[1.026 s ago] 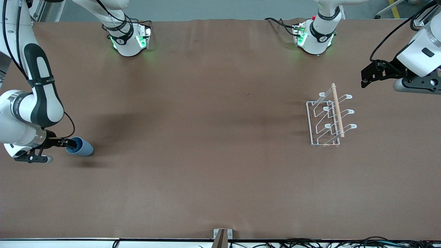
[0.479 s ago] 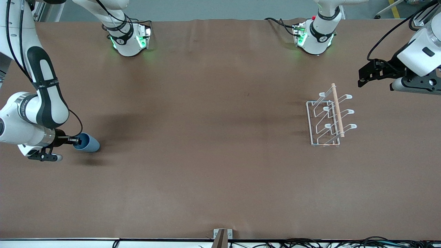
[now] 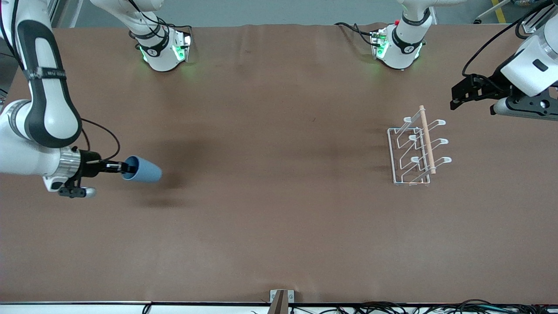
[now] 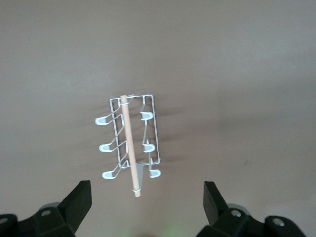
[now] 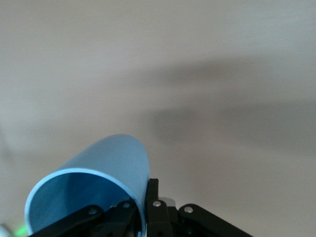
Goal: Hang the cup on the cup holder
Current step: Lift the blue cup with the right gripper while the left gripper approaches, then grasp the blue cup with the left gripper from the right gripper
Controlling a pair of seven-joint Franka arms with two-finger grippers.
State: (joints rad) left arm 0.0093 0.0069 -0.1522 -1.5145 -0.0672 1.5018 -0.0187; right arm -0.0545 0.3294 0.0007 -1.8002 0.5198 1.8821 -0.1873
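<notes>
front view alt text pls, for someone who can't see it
The right gripper holds a blue cup on its side over the brown table. The white cup holder stands toward the left arm's end, the open left gripper waiting above it.

Right tool (image 3: 123,168) clamped, arm extended; left tool (image 3: 455,98) open, raised

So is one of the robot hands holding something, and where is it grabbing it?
Yes. The right gripper holds the blue cup by its rim, pinching the wall at the open end. The left gripper is open and holds nothing.
</notes>
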